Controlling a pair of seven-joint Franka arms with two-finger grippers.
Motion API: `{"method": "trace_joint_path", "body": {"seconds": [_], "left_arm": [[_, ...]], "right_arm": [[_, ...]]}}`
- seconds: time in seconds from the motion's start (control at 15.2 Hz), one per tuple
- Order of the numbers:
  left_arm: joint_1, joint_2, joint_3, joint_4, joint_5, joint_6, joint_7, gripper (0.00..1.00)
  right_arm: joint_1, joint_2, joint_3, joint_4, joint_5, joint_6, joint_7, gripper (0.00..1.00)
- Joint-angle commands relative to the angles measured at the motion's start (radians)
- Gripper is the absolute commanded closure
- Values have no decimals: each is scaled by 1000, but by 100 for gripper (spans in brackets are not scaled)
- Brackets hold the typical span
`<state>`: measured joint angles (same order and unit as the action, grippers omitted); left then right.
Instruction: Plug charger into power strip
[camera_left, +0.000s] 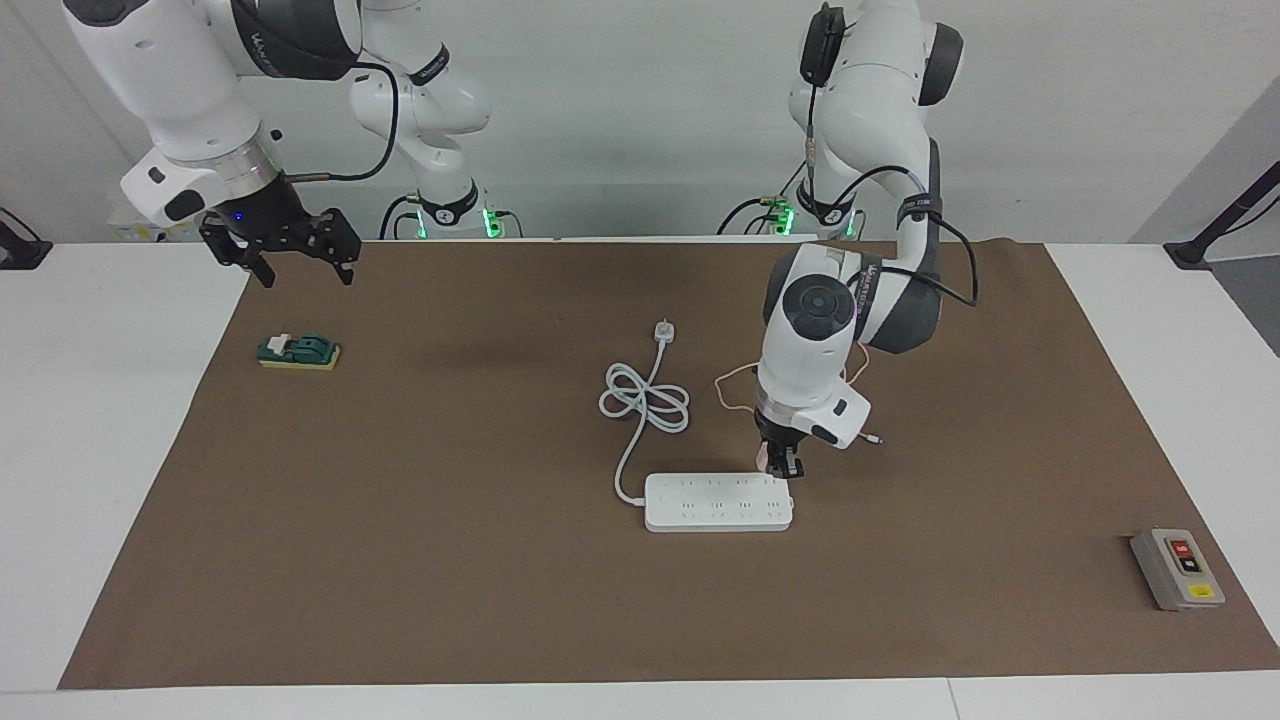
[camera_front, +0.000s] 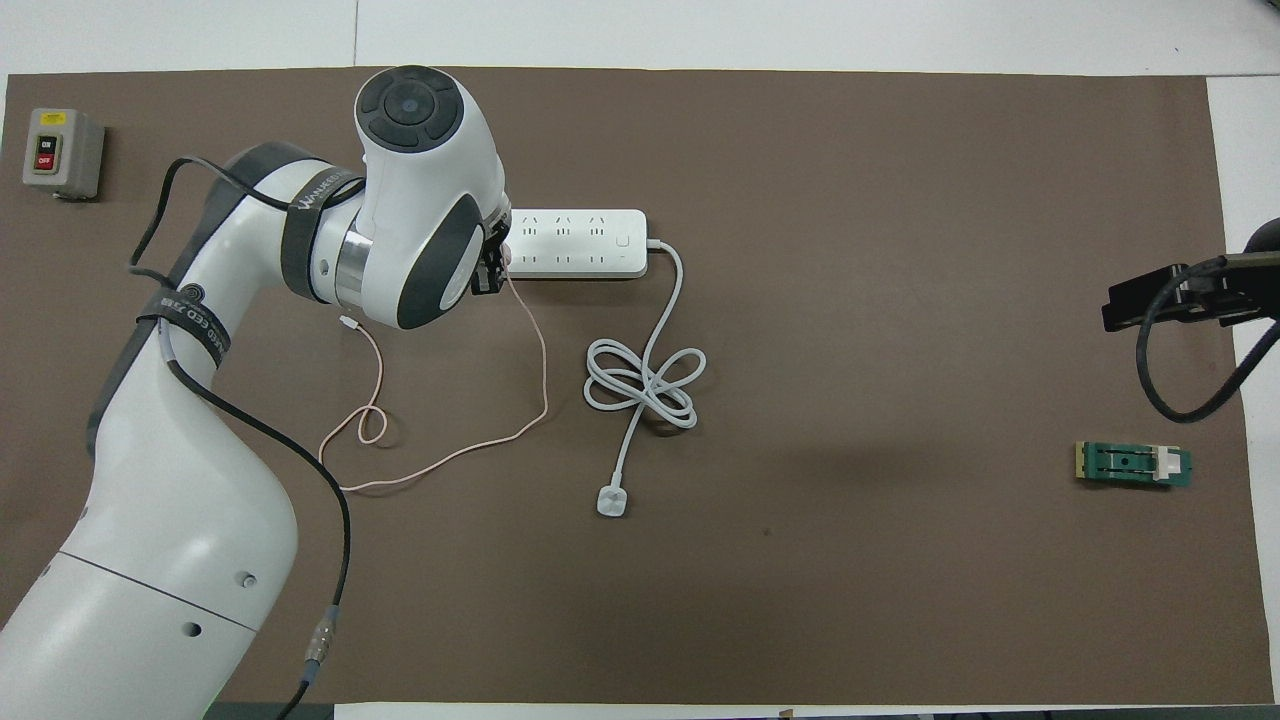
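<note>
The left pincer (camera_left: 782, 464) is closed tight on the little pink charger (camera_left: 766, 456). It hangs just above the end of the power strip (camera_left: 718, 502) that points toward the left arm's end of the tabletop. I cannot tell if the charger touches the strip or not. From above, the big white arm hides that end of the strip and most of the charger.

The power strip lies flat in the middle of the brown mat (camera_left: 500, 560). The charger's thin pink cable (camera_front: 470, 445) runs from the pincer down onto the mat. It bends in a wide curve and makes a small loop nearer to the robots than the strip. Its little tip (camera_front: 347, 322) lies on the mat beside the arm.

The strip's thick white cord (camera_left: 645, 398) comes out of the other end. It is tied in a loose bow nearer to the robots. Its white plug (camera_left: 663, 331) lies nearer to the robots still.

The right pincer (camera_left: 297, 262) is wide open and holds nothing. It waits up in the air over the edge of the mat at the right arm's end. A small green block (camera_left: 298, 351) sits on the mat near it.

A grey box with buttons (camera_left: 1177, 568) sits at the left arm's end, farther from the robots than the strip.
</note>
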<state>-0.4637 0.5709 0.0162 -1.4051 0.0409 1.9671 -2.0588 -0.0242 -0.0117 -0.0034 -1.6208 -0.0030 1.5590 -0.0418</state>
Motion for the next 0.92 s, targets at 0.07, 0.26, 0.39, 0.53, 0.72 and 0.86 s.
{"method": "trace_joint_path", "body": {"seconds": [0.07, 0.26, 0.39, 0.53, 0.72, 0.86], "left_arm": [[-15, 30, 14, 20, 22, 16, -17, 100], [-13, 41, 18, 21, 33, 16, -15, 100], [-10, 49, 18, 21, 43, 18, -15, 100], [-7, 50, 18, 23, 43, 19, -14, 100], [-4, 56, 19, 29, 43, 21, -12, 100], [-3, 56, 19, 34, 42, 27, -4, 100]], "right_arm": [[-22, -19, 10, -19, 23, 6, 2, 0], [-20, -19, 8, -19, 20, 9, 0, 0], [-19, -19, 8, -19, 18, 9, 2, 0], [-17, -19, 8, -19, 18, 9, 5, 0], [-10, -19, 10, -21, 18, 9, 8, 0], [-11, -19, 10, -18, 18, 9, 6, 0]]}}
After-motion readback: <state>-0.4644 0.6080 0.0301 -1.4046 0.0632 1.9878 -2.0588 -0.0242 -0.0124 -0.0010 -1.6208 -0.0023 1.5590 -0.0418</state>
